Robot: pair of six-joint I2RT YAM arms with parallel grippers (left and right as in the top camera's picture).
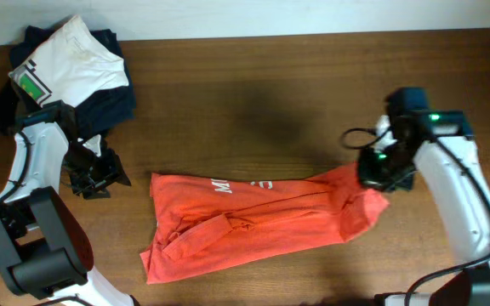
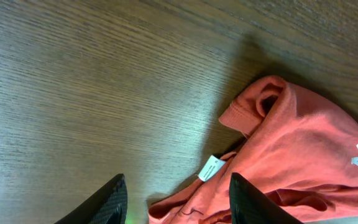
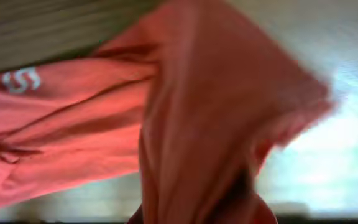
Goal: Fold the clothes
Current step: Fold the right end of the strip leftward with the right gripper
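Observation:
An orange-red T-shirt with white lettering lies crumpled across the middle of the table. My right gripper is shut on the shirt's right end and holds it raised; in the right wrist view the cloth drapes over the jaws and hides them. My left gripper is open and empty, above the table left of the shirt. In the left wrist view the shirt's collar and white neck tag lie between and beyond the open fingers.
A pile of dark navy garments with a white shirt with a green patch on top sits at the back left corner, close behind my left arm. The wooden table runs to a pale wall at the back.

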